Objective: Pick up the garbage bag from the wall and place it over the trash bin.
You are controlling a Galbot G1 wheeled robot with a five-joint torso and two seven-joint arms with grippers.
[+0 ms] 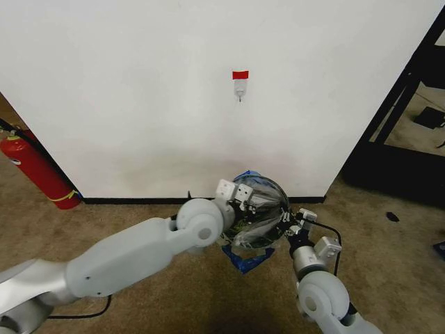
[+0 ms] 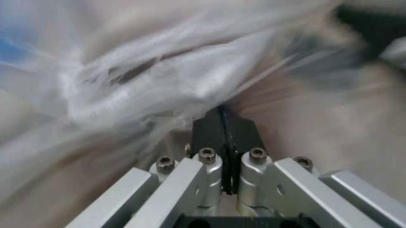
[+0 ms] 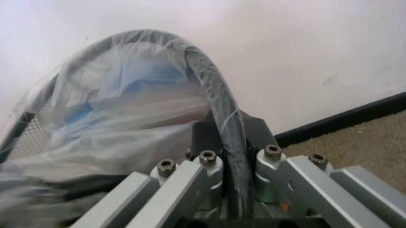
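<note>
The garbage bag [image 1: 263, 197] is stretched over the trash bin [image 1: 272, 221], which stands on the carpet against the wall [image 1: 139, 83]. My left gripper [image 1: 243, 202] sits at the bin's left side. In the left wrist view my left gripper [image 2: 223, 119] is shut on a fold of the crinkly white garbage bag [image 2: 152, 80]. My right gripper [image 1: 287, 224] is at the bin's right side. In the right wrist view my right gripper [image 3: 231, 130] is shut across the trash bin's rim [image 3: 206, 76], which the garbage bag [image 3: 114, 104] covers. The white hook [image 1: 239, 90] under red tape is bare.
A red fire extinguisher [image 1: 38, 170] stands at the wall's left end. A black frame [image 1: 400, 97] and dark items stand beyond the wall's right edge. A blue part of the bag [image 1: 248, 261] lies on the carpet in front of the bin. A black baseboard [image 1: 139, 200] runs along the wall.
</note>
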